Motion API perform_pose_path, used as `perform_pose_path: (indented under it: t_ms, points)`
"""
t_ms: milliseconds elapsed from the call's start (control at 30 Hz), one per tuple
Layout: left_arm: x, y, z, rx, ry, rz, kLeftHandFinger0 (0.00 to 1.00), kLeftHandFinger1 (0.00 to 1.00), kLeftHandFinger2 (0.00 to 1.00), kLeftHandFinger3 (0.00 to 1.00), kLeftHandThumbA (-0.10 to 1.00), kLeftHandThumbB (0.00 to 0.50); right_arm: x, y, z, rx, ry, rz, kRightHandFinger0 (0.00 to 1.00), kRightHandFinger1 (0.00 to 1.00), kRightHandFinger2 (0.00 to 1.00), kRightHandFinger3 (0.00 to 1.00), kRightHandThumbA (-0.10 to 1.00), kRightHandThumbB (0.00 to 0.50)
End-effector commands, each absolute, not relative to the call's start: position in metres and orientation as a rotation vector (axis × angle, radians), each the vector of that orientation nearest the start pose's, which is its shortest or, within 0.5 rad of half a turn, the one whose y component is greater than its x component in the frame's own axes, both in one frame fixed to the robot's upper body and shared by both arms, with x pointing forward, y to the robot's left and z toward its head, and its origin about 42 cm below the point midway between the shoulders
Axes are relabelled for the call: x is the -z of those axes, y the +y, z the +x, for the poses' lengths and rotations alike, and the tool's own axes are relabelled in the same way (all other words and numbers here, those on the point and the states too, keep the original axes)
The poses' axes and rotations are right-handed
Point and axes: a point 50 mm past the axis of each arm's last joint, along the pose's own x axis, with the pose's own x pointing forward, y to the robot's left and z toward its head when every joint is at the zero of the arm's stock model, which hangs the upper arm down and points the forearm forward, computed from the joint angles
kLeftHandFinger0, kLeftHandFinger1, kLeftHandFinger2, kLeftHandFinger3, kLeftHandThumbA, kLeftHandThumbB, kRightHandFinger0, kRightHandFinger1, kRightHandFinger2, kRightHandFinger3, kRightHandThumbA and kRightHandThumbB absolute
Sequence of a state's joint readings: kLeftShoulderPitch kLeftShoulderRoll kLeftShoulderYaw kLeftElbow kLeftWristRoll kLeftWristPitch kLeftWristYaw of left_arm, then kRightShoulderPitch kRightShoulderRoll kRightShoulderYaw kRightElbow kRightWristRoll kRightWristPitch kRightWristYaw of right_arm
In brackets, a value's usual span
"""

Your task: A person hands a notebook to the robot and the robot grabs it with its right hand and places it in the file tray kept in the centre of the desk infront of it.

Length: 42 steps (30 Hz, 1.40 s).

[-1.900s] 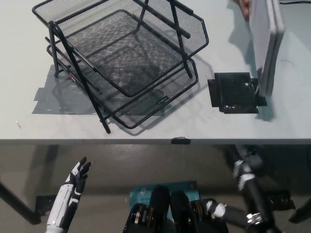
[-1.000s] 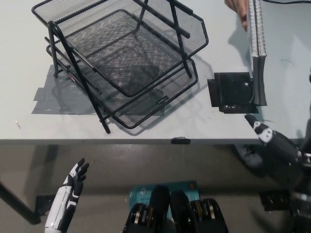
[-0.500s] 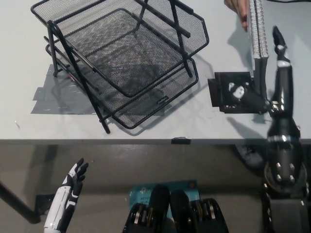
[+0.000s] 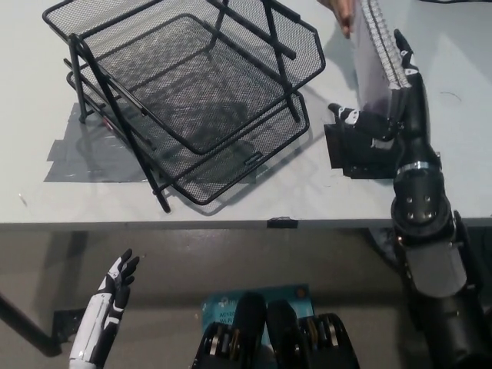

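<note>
- I see my black right hand (image 4: pixel 388 115) up on the desk (image 4: pixel 231 204), open against the side of the notebook (image 4: pixel 377 65).
- The notebook stands on its edge, to the right of the file tray (image 4: pixel 192 92).
- A person's hand (image 4: pixel 340 14) holds the top of the notebook.
- My white left hand (image 4: pixel 115 288) hangs below the desk with its fingers spread.
</note>
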<state>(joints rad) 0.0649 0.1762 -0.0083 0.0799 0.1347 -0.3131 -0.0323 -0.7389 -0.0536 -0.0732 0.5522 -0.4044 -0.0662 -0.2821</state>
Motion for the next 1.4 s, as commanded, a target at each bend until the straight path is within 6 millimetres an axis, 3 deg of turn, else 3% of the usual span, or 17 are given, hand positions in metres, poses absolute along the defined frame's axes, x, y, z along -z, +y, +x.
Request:
perform_pose_path:
  t_ms: [0, 33, 67, 100, 133, 167, 200, 267, 500, 633, 767, 867, 1167, 1367]
  points:
    - [-0.091, 0.269, 0.259, 0.072, -0.209, 0.321, 1.0, 1.0, 1.0, 1.0, 1.0, 0.423, -0.272, -0.193, 0.514, 0.318, -0.445, -0.424, 1.0, 1.0, 1.0, 1.0, 0.94, 0.357]
    - [-0.091, 0.269, 0.259, 0.074, -0.214, 0.328, 1.0, 1.0, 1.0, 1.0, 1.0, 0.412, -0.269, -0.197, 0.514, 0.403, -0.458, -0.383, 1.0, 1.0, 1.0, 1.0, 0.74, 0.18]
    - [-0.091, 0.269, 0.26, 0.076, -0.215, 0.33, 1.0, 1.0, 1.0, 1.0, 1.0, 0.411, -0.269, -0.199, 0.514, 0.426, -0.464, -0.361, 1.0, 1.0, 1.0, 1.0, 0.7, 0.183]
    - [-0.091, 0.269, 0.261, 0.079, -0.216, 0.334, 1.0, 1.0, 1.0, 1.0, 1.0, 0.413, -0.269, -0.202, 0.514, 0.469, -0.489, -0.325, 0.82, 0.87, 0.93, 1.0, 0.61, 0.125]
    - [-0.091, 0.27, 0.261, 0.081, -0.216, 0.335, 1.0, 1.0, 1.0, 1.0, 1.0, 0.407, -0.271, -0.207, 0.514, 0.515, -0.522, -0.309, 0.27, 0.29, 0.35, 0.48, 0.63, 0.017]
    - [-0.091, 0.271, 0.261, 0.082, -0.218, 0.335, 1.0, 1.0, 1.0, 1.0, 1.0, 0.407, -0.271, -0.209, 0.514, 0.526, -0.528, -0.322, 0.05, 0.06, 0.1, 0.17, 0.85, 0.023]
    - [-0.092, 0.271, 0.261, 0.081, -0.214, 0.331, 1.0, 1.0, 1.0, 1.0, 1.0, 0.412, -0.276, -0.209, 0.512, 0.55, -0.54, -0.289, 0.0, 0.0, 0.0, 0.01, 0.98, 0.048]
    - [-0.092, 0.271, 0.262, 0.081, -0.215, 0.326, 1.0, 1.0, 1.0, 1.0, 1.0, 0.407, -0.284, -0.209, 0.509, 0.568, -0.547, -0.234, 0.0, 0.0, 0.0, 0.0, 1.0, 0.084]
    - [-0.092, 0.27, 0.263, 0.082, -0.225, 0.324, 1.0, 1.0, 1.0, 1.0, 1.0, 0.41, -0.308, -0.206, 0.496, 0.593, -0.618, -0.158, 0.0, 0.0, 0.0, 0.0, 0.99, 0.003]
    - [-0.094, 0.269, 0.265, 0.081, -0.223, 0.319, 1.0, 1.0, 1.0, 1.0, 1.0, 0.418, -0.318, -0.205, 0.489, 0.597, -0.667, -0.145, 0.0, 0.0, 0.01, 0.02, 0.91, 0.0]
    - [-0.095, 0.269, 0.267, 0.078, -0.232, 0.322, 1.0, 1.0, 1.0, 1.0, 1.0, 0.415, -0.334, -0.201, 0.477, 0.587, -0.702, -0.113, 0.0, 0.0, 0.06, 0.08, 0.98, 0.041]
    - [-0.095, 0.27, 0.268, 0.081, -0.232, 0.318, 1.0, 1.0, 1.0, 1.0, 1.0, 0.415, -0.346, -0.199, 0.464, 0.58, -0.758, -0.06, 0.0, 0.0, 0.0, 0.03, 0.95, 0.056]
    - [-0.095, 0.271, 0.269, 0.083, -0.227, 0.325, 1.0, 1.0, 1.0, 1.0, 1.0, 0.424, -0.37, -0.211, 0.439, 0.573, -0.881, 0.03, 0.0, 0.0, 0.0, 0.0, 0.88, 0.022]
    - [-0.093, 0.272, 0.269, 0.085, -0.23, 0.323, 1.0, 1.0, 1.0, 1.0, 1.0, 0.418, -0.384, -0.228, 0.423, 0.619, -0.937, 0.104, 0.0, 0.0, 0.01, 0.16, 0.9, 0.035]
